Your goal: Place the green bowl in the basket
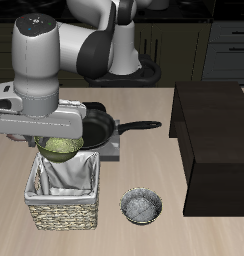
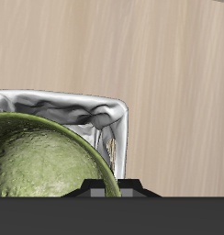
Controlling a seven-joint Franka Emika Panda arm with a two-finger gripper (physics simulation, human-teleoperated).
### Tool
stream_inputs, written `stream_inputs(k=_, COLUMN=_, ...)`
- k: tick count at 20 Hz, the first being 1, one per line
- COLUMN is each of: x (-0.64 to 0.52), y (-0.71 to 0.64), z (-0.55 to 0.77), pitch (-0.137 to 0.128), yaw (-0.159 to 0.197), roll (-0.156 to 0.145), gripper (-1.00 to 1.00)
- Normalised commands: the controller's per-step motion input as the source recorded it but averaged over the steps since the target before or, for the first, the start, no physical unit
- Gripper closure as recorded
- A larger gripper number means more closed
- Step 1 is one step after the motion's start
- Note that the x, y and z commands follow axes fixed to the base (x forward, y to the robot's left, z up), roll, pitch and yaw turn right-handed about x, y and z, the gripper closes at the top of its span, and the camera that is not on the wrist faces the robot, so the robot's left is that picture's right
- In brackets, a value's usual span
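Note:
The green bowl (image 1: 59, 148) is olive with a darker rim. It hangs just above the back edge of the basket (image 1: 62, 200), a square wicker basket lined with pale cloth. My gripper (image 1: 54, 138) is shut on the bowl's rim and holds it clear of the basket. In the wrist view the bowl's speckled inside (image 2: 36, 165) fills the space close to my gripper (image 2: 112, 189), with the basket's cloth-lined rim (image 2: 100, 112) below it. My fingers are mostly hidden by the arm in the exterior view.
A black frying pan (image 1: 102, 126) sits on a burner right behind the basket. A grey-blue speckled bowl (image 1: 141, 206) lies beside the basket near the table's front edge. A large dark box (image 1: 214, 135) stands at the right side of the table.

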Motion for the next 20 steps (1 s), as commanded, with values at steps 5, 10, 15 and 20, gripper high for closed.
stream_inputs(k=5, x=0.08, y=-0.01, z=-0.33, pitch=0.044, yaw=-0.002, roll=-0.004, gripper=1.00)
stream_inputs(k=10, x=0.03, y=0.11, z=-0.39, pitch=0.037, yaw=0.049, roll=0.018, gripper=1.00)
stream_inputs(k=15, x=0.02, y=0.08, z=-0.28, pitch=0.031, yaw=0.068, roll=-0.022, gripper=-1.00)
stream_inputs(k=20, x=-0.07, y=0.10, z=-0.10, pitch=0.012, yaw=0.011, roll=0.029, gripper=-1.00)
